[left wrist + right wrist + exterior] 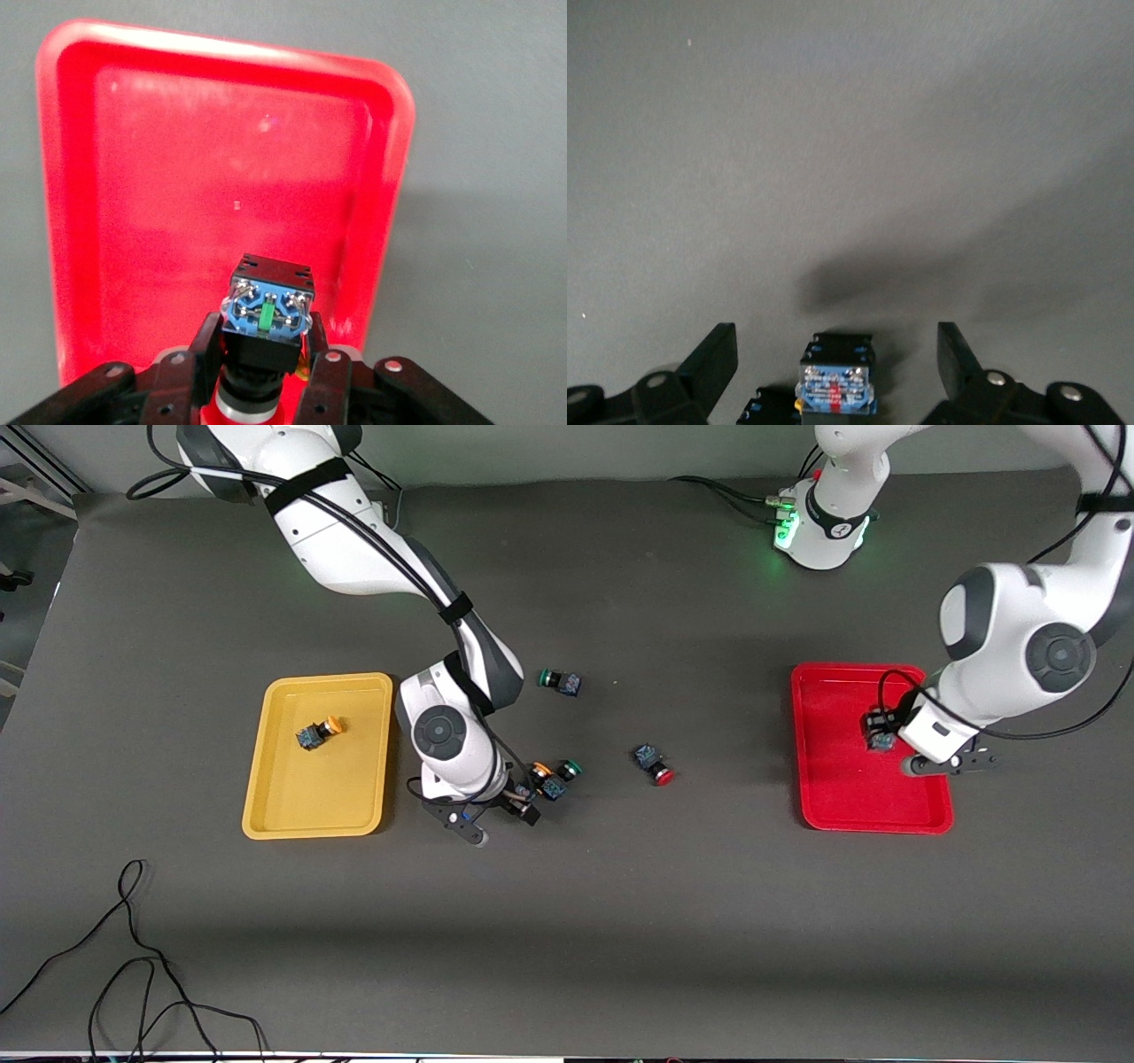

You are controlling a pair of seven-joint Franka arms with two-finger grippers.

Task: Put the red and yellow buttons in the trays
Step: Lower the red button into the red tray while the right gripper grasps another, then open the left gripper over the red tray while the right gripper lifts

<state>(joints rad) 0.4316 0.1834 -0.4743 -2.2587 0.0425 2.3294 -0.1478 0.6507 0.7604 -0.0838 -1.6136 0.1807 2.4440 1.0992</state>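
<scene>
Red plastic fills most of the left wrist view, where the left gripper (pixel 257 367) pinches a button (pixel 264 319) by its dark block body over the red tray (pixel 221 133). In the front view that left gripper (pixel 886 737) sits at the centre right of the frame, over the red tray (pixel 842 797).

At the lower middle of the front view, the right gripper (pixel 518 793) is low over the grey table (pixel 620 921), just beside the yellow tray (pixel 292 806). Its fingers (pixel 713 359) are spread wide, with a yellow-capped button (pixel 542 772) standing between them and not gripped; the right wrist view shows that button's blue terminal end (pixel 835 381). A green-capped button (pixel 565 771) touches it.

One yellow button (pixel 317 732) lies inside the yellow tray, near its middle. A loose red button (pixel 654 763) lies on the table at the frame's centre, between the two trays. Another green-capped button (pixel 560 682) lies above it in the frame, nearer the robots' bases.
</scene>
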